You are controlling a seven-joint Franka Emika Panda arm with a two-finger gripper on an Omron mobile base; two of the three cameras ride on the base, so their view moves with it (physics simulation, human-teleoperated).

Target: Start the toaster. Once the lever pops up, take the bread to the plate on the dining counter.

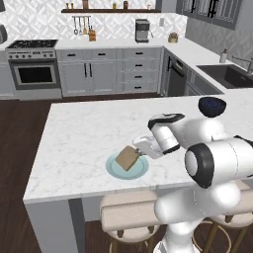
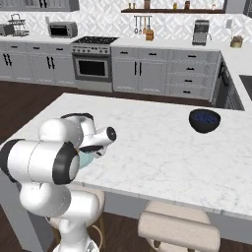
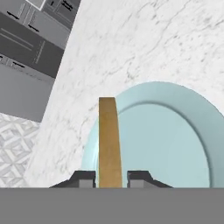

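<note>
The gripper (image 3: 111,179) has its two fingertips closed narrowly on the bread (image 3: 109,140), the slice standing edge-on between them in the hand view, so the carry looks all but finished: the toasting and the trip to the dining counter (image 1: 74,143) seem done, and what is left, as I judge it, is to lower the slice and let go. Directly beneath the tool lies the plate (image 3: 175,144), pale blue-green, with the bread hanging tilted over its near-centre in the left base view (whether its lower corner already touches the plate I cannot tell). Nothing sits between slice and plate. Farther out on the same marble top, well apart from the gripper, stands a dark bowl (image 2: 204,120), out of the way. Beyond the counter are grey cabinets (image 1: 108,71), a stove (image 1: 32,62) and a coffee machine (image 1: 142,30).
</note>
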